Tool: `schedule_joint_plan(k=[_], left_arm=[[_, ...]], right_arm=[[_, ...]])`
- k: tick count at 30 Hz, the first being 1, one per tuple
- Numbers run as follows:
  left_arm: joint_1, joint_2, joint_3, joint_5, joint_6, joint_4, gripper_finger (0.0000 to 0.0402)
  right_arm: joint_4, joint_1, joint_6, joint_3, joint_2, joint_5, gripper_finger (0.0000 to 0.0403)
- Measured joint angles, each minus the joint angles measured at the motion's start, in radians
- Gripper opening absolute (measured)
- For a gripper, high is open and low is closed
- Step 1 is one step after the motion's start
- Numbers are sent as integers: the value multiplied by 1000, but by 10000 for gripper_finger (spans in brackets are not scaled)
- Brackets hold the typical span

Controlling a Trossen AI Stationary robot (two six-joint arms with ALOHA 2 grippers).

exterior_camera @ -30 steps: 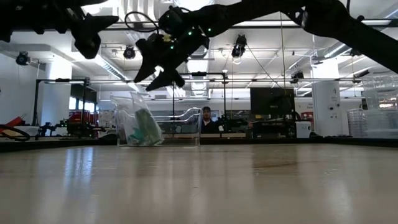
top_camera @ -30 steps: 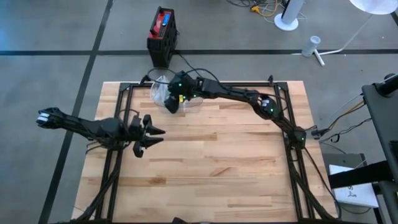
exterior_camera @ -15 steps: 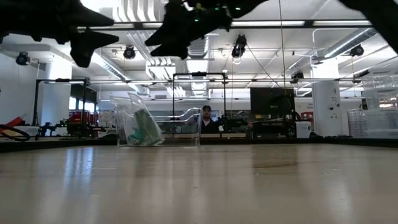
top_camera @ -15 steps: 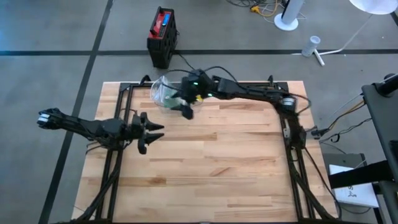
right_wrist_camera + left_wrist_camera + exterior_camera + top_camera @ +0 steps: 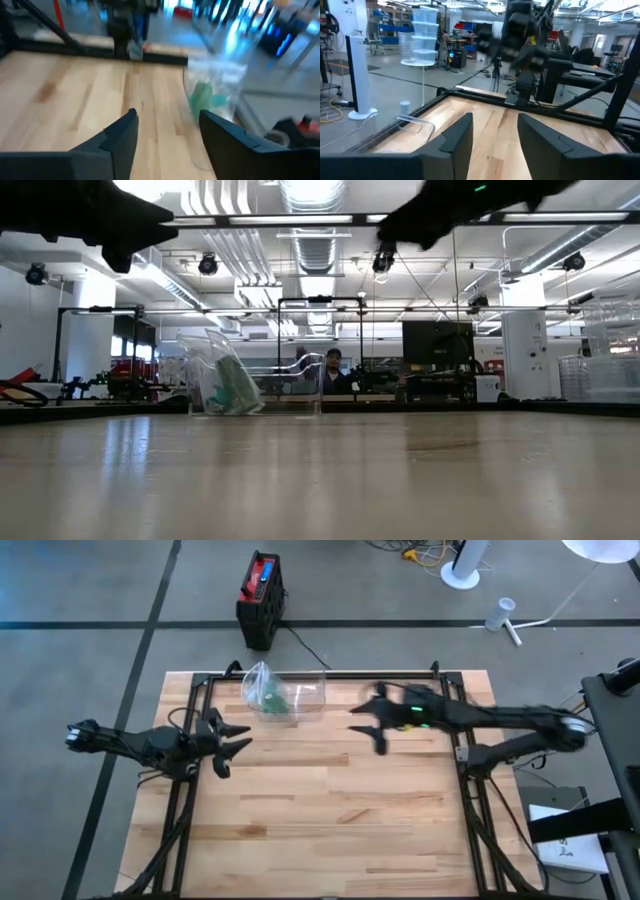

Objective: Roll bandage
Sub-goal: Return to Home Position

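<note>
High view over a wooden tabletop (image 5: 330, 810): a clear zip bag (image 5: 264, 690) holding a rolled green bandage (image 5: 232, 387) stands upright at the left end of a transparent bin (image 5: 306, 696), which sits at the far edge of the tabletop; both arms are clear of it. The left gripper (image 5: 232, 737) hangs over the left side of the tabletop, nearer than the bin and apart from it, pointing toward the middle; its fingers (image 5: 455, 140) are partly open with nothing between them. The right gripper (image 5: 365, 725) hovers in the air to the right of the bin, well apart from the bag; its fingers (image 5: 122, 135) also stand open and empty, with the bag showing beyond them in the right wrist view. A red-and-black box (image 5: 261, 598) sits on the floor beyond the tabletop; in the low view a person (image 5: 332, 372) is seen in the room behind the bin.
</note>
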Motion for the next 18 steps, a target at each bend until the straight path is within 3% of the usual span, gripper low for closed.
schedule_joint_plan(k=[7,14,18], left_arm=[[6,-30,-54,1,-32,-8,147],[16,-36,-252,9,-25,336,164],[17,-57,-261,-1,-48,277,175]], right_arm=[[10,0,47,-272,-491,35,175],[9,0,169,-499,-923,34,134],[11,0,212,-609,-1165,34,103]])
